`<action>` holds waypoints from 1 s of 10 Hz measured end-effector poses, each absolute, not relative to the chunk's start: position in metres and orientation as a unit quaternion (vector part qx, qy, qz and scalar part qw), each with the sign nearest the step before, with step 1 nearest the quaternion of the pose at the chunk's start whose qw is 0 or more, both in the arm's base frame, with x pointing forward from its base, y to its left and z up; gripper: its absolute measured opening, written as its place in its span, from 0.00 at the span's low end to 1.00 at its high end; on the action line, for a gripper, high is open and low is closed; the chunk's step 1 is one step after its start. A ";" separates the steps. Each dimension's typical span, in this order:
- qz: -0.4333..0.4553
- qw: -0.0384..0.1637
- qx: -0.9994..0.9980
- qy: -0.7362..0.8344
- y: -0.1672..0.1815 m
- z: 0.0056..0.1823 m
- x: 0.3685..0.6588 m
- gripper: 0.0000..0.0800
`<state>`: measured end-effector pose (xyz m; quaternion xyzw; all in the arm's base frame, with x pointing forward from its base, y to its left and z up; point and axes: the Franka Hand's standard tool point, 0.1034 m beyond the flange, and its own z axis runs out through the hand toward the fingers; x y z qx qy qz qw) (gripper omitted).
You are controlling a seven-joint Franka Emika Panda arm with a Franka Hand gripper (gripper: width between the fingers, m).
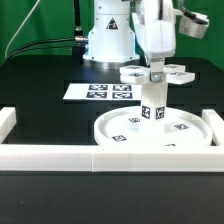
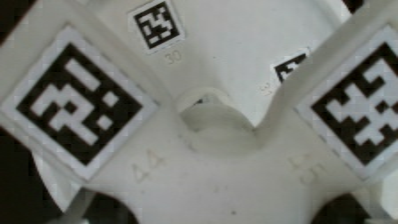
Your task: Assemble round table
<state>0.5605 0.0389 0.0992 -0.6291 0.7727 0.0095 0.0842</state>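
Three white plastic furniture parts with small black-and-white square tags stand stacked near the front of the black table (image 1: 40, 110). The large round rimmed white disc (image 1: 155, 131) lies flat just behind the long white rectangular border blocks (image 1: 100, 158). A short thick white square post (image 1: 153, 102) stands upright at the disc's middle, tags on its side. Over the post's top sits the white cross-shaped four-armed piece (image 1: 158, 72), level with the robot's two-finger gripper (image 1: 157, 68), which comes straight down onto the cross's centre — whether the cross rests fully on the post cannot be made out. The fingers are in among the white arms of the cross, pinching it. In the wrist view the cross-shaped piece (image 2: 214, 120) fills the picture: two arms with large tags fork around a rounded hub, close under the camera. Behind the disc, toward the exterior view's left, the thin flat white marker board (image 1: 100, 91) lies on the table before the arm's white base (image 1: 108, 35).
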 end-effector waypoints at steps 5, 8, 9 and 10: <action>0.044 0.100 -0.428 0.897 0.037 0.100 0.561 0.56; 0.056 0.095 -0.416 0.903 0.037 0.100 0.561 0.56; 0.055 0.096 -0.425 0.898 0.037 0.100 0.561 0.56; 0.056 0.098 -0.430 0.896 0.037 0.101 0.561 0.64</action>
